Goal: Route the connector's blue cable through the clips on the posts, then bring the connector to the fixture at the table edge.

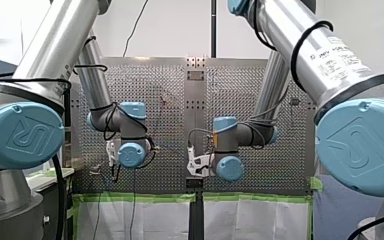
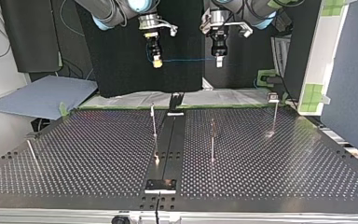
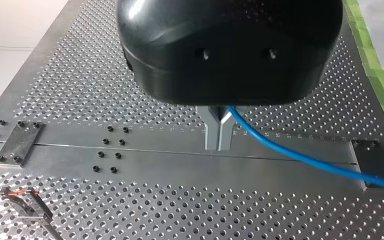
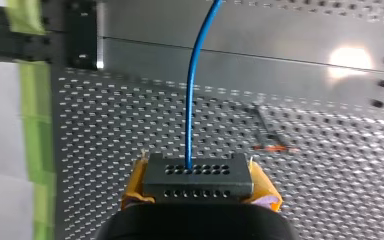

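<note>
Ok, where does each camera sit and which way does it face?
Front view: behind the arms, over the perforated table; both arms show.
Top view: across the table, facing both arms.
Left wrist view: above my left gripper, shut on the blue cable.
Right wrist view: behind my right gripper, holding the connector.
Wrist views share the cable.

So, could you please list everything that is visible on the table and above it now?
connector: one, black, clamped between yellow pads.
blue cable: one, blue, runs from connector through the air.
upright posts: three, metal, on table.
leaning post: one, metal, top view's left.
centre rail: one, dark, along table's middle.
table: one, grey, perforated.
green tape: strips, green, table's edge.
right gripper: one, shut on connector.
left gripper: one, black, metal fingers, shut on blue cable.
</note>
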You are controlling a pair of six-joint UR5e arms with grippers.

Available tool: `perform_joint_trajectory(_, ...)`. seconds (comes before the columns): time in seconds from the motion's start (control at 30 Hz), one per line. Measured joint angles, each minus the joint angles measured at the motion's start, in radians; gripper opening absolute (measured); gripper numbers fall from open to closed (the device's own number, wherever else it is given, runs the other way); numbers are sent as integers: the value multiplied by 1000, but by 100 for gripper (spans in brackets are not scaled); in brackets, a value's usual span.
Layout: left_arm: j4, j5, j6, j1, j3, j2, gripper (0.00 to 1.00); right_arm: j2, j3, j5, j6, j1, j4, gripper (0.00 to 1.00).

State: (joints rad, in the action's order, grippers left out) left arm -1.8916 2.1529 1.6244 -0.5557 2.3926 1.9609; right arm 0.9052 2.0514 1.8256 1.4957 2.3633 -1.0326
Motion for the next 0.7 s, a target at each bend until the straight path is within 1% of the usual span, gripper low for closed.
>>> perform_joint_trajectory(0.13, 0, 0, 0, 0, 0, 0, 0, -29, 0, 0, 0, 0, 0, 0)
perform_joint_trajectory(0.47, 5, -5, 5, -5, 2, 5, 0, -39, -1, 0, 2, 0, -1, 0)
perform_joint_trajectory(0.6, 24, -28, 25, -28, -8, 26, 0, -54, -23, -1, 21, 4, 9, 0)
perform_joint_trajectory(0.7, 20, -49, 43, -48, -14, 26, 0, -47, -38, -2, 32, 8, 29, 0)
